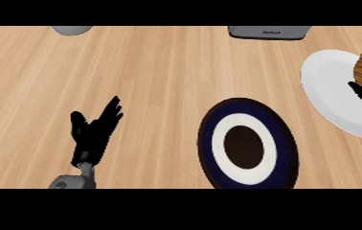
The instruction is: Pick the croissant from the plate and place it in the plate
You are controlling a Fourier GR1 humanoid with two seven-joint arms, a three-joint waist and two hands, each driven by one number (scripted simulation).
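A white plate (330, 92) lies at the right edge of the head view, cut off by the frame. On it, at the very edge, a sliver of the brown croissant (358, 67) shows. Just below the croissant a small black part of my right hand (356, 88) pokes in from the right edge; whether it is open or shut cannot be seen. A dark blue plate (247, 145) with a white ring and a dark brown middle lies on the counter at the lower centre-right. My left hand (93, 131) rests open at the lower left, fingers up.
A grey appliance (270, 32) stands at the counter's far edge, right of centre. A grey rounded object (72, 29) sits at the far left. The wooden counter (155, 80) stretches between my left hand and the plates.
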